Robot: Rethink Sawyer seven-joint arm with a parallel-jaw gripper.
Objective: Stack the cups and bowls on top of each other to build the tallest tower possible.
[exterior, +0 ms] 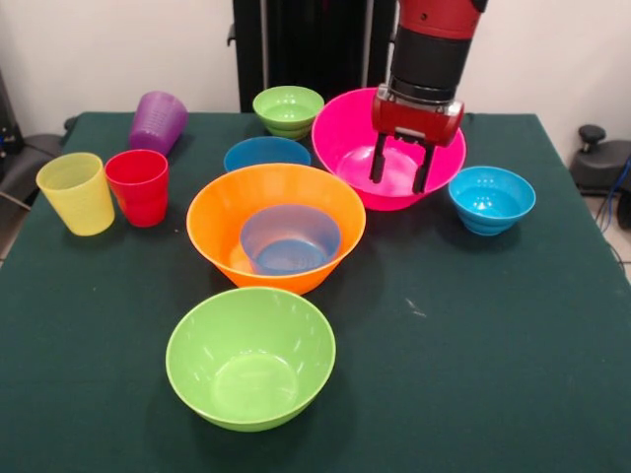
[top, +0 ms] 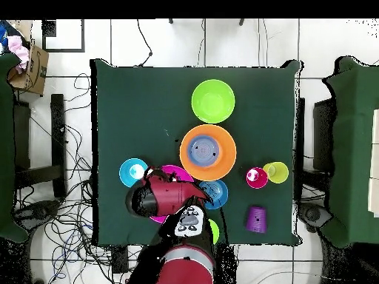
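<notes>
Seen from the front, left to right across the green-covered bench (exterior: 513,345). At far left, yellow cup (exterior: 77,193) upright, red cup (exterior: 137,186) upright just beside it, rims nearly touching. Behind them, purple cup (exterior: 158,121) tipped over, mouth pointing to the back, away from the red cup.

Toward the middle, medium green bowl (exterior: 250,357) nearest the front edge, empty, upright. Just behind it, orange bowl (exterior: 276,236), with a pale blue bowl (exterior: 290,239) nested inside. Behind the orange bowl, a darker blue bowl (exterior: 266,154), partly hidden by the orange rim. Farther back, small green bowl (exterior: 288,110), upright.

Right of centre, pink bowl (exterior: 355,148), large, close beside the orange bowl. Above it, red and black arm (exterior: 434,49) coming straight down, wrist vertical. Gripper (exterior: 398,168) hanging over the pink bowl's inside, two black fingers (exterior: 379,158) pointing down, parted with a clear gap, nothing between them. The tips do not touch the bowl's floor.

At far right, third blue bowl (exterior: 491,198), upright, alone, just beside the pink bowl.

No tower built; only the pale blue bowl in the orange one.
</notes>
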